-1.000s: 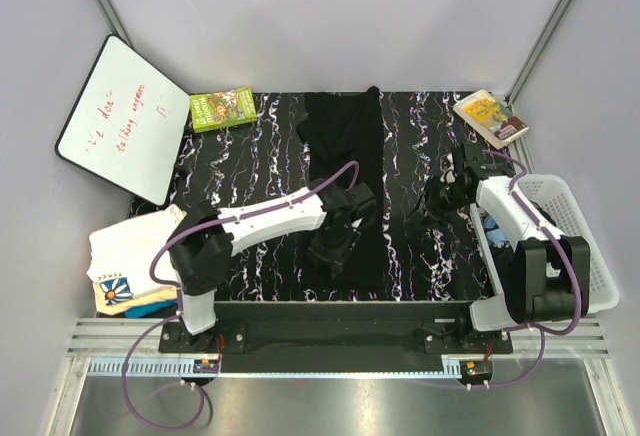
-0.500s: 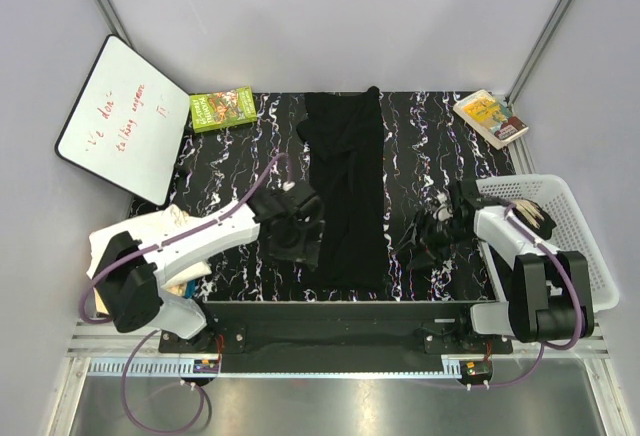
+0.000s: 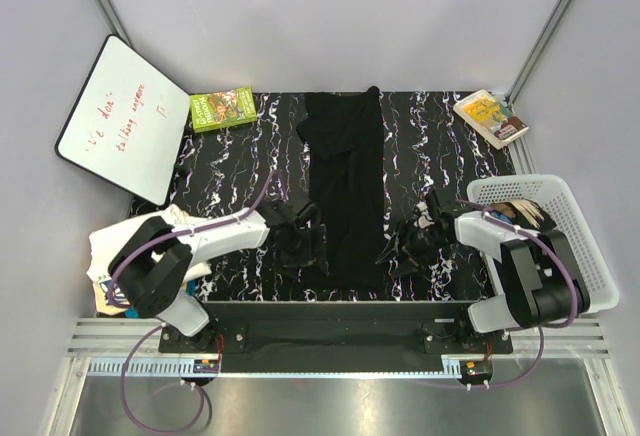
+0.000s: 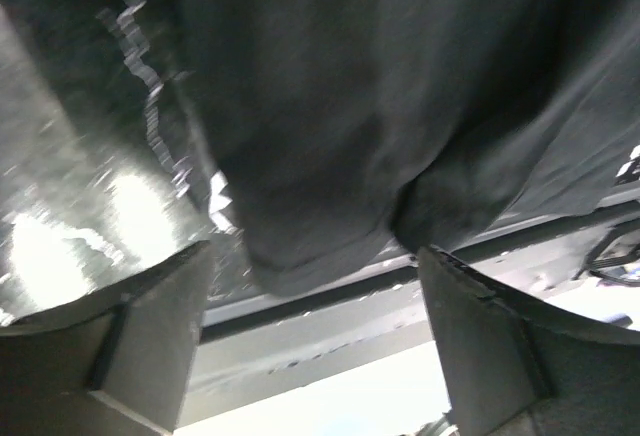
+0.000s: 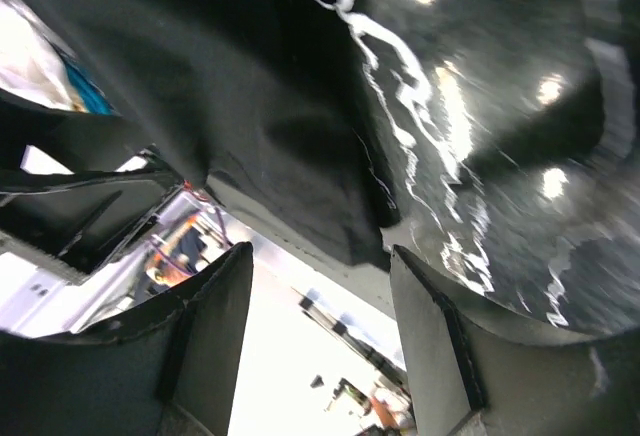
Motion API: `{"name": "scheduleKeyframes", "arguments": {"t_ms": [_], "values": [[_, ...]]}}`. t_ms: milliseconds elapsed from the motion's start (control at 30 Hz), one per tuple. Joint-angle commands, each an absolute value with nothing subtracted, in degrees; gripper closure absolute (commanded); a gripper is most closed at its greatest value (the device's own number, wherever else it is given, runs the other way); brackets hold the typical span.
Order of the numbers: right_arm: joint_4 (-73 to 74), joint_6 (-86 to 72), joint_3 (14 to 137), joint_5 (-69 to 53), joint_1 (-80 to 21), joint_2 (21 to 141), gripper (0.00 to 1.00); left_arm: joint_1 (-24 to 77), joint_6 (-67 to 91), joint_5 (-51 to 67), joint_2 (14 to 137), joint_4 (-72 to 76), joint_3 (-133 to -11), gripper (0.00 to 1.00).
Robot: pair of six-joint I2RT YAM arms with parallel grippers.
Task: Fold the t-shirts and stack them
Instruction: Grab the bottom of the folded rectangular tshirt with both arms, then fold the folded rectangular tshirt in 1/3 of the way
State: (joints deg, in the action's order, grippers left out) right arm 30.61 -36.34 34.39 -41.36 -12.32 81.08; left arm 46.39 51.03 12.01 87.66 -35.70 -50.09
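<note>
Black tee (image 3: 345, 176) lies narrowed; left gripper (image 4: 315, 316) and right gripper (image 5: 315, 326) gape empty beside its six-o'clock hem, which probably wants pinching and folding toward twelve.

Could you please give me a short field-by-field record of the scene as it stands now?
black t-shirt: folded into a long strip down the middle of the table
left gripper: low at the strip's near left corner, jaws open, holding nothing
right gripper: low at the strip's near right corner, jaws open, holding nothing
white t-shirt: printed, off the table's left side, partly hidden
basket: right of the table
</note>
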Motion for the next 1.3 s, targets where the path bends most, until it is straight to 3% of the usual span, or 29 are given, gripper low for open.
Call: {"name": "scheduleKeyframes", "arguments": {"t_ms": [0,133,233,267,333,367,433,500,733,933,1267], "values": [[23.8,-41.2,33.9,-38.3,-17.7,86.3,0.36,46.0,53.2,14.9,90.2,-29.9,-50.0,0.18],[26.3,-42.1,34.6,-37.6,-20.4,90.3,0.37,45.7,53.0,15.6,92.3,-29.9,-50.1,0.33],[29.1,-41.6,36.7,-36.7,-22.5,92.9,0.37,45.7,52.6,15.9,94.0,-29.7,-50.5,0.54],[29.3,-41.7,37.4,-36.4,-23.2,93.7,0.37,45.7,52.4,16.0,94.3,-29.5,-50.8,0.69],[29.0,-41.8,38.5,-35.2,-23.9,94.6,0.39,45.6,52.1,16.1,95.1,-29.7,-51.3,0.86],[28.8,-41.8,38.8,-34.8,-24.4,94.7,0.44,45.6,52.2,16.1,95.2,-29.7,-51.5,1.00],[27.8,-41.7,39.4,-35.3,-24.8,95.3,0.67,45.6,52.5,16.1,94.9,-29.8,-51.4,1.00],[29.3,-41.7,39.8,-36.7,-25.0,95.4,0.99,45.6,52.5,16.0,93.8,-30.6,-51.2,1.00],[46.3,-36.7,48.0,-32.5,-25.0,85.2,1.00,45.6,52.1,16.1,85.5,-38.7,-52.4,1.00],[50.3,-37.4,59.0,-35.8,-25.0,81.7,1.00,44.2,47.6,12.7,82.7,-49.7,-67.4,1.00],[54.9,-30.6,82.4,-29.5,-20.1,96.6,1.00,31.2,39.9,14.9,93.8,-53.3,-86.6,1.00]]}}
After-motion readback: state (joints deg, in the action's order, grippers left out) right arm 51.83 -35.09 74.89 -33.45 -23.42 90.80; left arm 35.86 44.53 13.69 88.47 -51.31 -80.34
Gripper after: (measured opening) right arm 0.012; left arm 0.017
